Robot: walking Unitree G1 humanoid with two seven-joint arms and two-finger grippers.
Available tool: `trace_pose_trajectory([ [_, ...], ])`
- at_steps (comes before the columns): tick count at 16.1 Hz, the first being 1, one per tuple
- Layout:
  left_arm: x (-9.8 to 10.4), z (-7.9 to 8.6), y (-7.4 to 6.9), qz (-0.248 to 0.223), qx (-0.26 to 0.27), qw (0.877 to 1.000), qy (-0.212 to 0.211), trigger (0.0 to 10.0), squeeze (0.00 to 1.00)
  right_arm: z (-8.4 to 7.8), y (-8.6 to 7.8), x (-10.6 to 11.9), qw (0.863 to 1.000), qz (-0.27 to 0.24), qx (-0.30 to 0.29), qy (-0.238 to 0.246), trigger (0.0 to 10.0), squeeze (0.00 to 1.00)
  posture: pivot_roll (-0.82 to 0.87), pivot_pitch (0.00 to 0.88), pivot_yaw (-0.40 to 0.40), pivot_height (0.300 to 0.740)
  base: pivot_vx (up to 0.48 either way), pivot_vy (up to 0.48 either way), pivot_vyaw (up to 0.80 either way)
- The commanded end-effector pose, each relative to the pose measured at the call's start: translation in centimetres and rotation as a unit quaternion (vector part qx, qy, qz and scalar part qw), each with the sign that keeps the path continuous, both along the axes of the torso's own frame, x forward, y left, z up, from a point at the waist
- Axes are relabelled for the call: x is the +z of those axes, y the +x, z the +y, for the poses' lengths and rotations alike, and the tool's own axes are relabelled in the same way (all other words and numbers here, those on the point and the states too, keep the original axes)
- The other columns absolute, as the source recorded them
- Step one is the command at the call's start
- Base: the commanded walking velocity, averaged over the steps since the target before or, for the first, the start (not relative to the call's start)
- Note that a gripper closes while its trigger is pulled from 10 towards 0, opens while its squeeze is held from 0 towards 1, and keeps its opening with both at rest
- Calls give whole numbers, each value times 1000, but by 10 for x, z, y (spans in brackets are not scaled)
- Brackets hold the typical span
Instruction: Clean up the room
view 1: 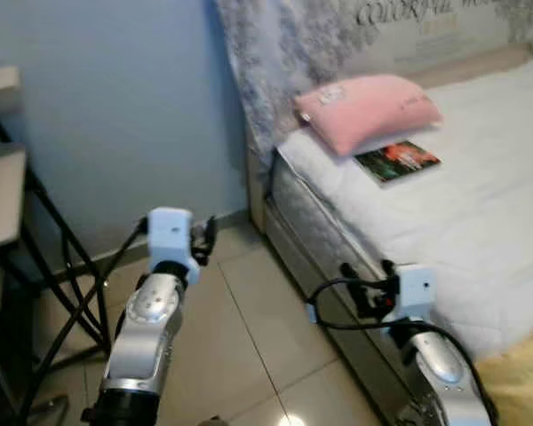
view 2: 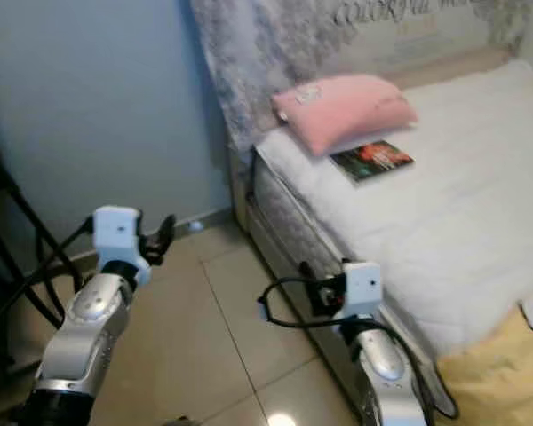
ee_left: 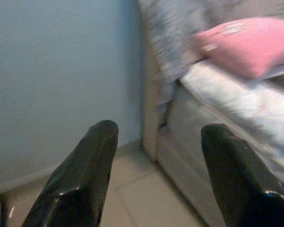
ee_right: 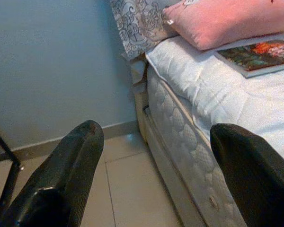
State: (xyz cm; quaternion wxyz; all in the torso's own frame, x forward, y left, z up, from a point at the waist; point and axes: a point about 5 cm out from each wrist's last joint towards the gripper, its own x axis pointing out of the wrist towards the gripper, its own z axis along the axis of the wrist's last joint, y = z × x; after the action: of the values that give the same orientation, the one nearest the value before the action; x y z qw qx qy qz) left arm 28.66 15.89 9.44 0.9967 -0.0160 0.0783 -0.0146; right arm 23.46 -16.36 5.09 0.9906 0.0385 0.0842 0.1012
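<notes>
A pink pillow (view 1: 366, 108) lies at the head of a white bed (view 1: 480, 222). Just in front of it, a book (view 1: 397, 161) with a dark, colourful cover rests flat on the mattress. My left gripper (view 1: 204, 240) is raised over the tiled floor, well left of the bed and pointing toward the blue wall. In the left wrist view its fingers (ee_left: 92, 165) stand open with nothing between them. My right gripper (view 1: 366, 277) hovers beside the bed's side edge, below the book. It is also open and empty in the right wrist view (ee_right: 157, 127).
A desk with thin black legs (view 1: 44, 266) stands at the left against the blue wall (view 1: 115, 106). A grey patterned cloth (view 1: 275, 53) hangs at the bed's head. A yellow blanket (view 1: 524, 373) lies at the bed's near right corner. Tiled floor (view 1: 258, 337) runs between desk and bed.
</notes>
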Motion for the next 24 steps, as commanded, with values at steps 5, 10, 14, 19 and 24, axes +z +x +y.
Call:
trace_pose_trajectory([
  [5,2,2,3,-6,1,1000,18,10000,0,0,10,4,1000,-8,-1,-8,10000,0,45,0,32,740,282,389,431],
  [10,-4,0,-3,15,-13,998,56,10000,0,-5,5,-5,1000,6,-5,4,10000,0,63,0,40,740,60,75,646],
  [14,-4,-9,0,12,-21,998,58,10000,0,4,11,-7,1000,7,19,12,10000,0,84,0,22,740,0,0,611],
  [19,0,-6,4,2,-13,998,67,10000,0,3,15,-7,999,6,39,9,10000,0,91,0,9,740,0,0,603],
  [24,6,-7,12,-21,-24,996,85,10000,0,-8,19,-3,1000,-9,-13,17,10000,0,77,0,16,740,0,0,551],
])
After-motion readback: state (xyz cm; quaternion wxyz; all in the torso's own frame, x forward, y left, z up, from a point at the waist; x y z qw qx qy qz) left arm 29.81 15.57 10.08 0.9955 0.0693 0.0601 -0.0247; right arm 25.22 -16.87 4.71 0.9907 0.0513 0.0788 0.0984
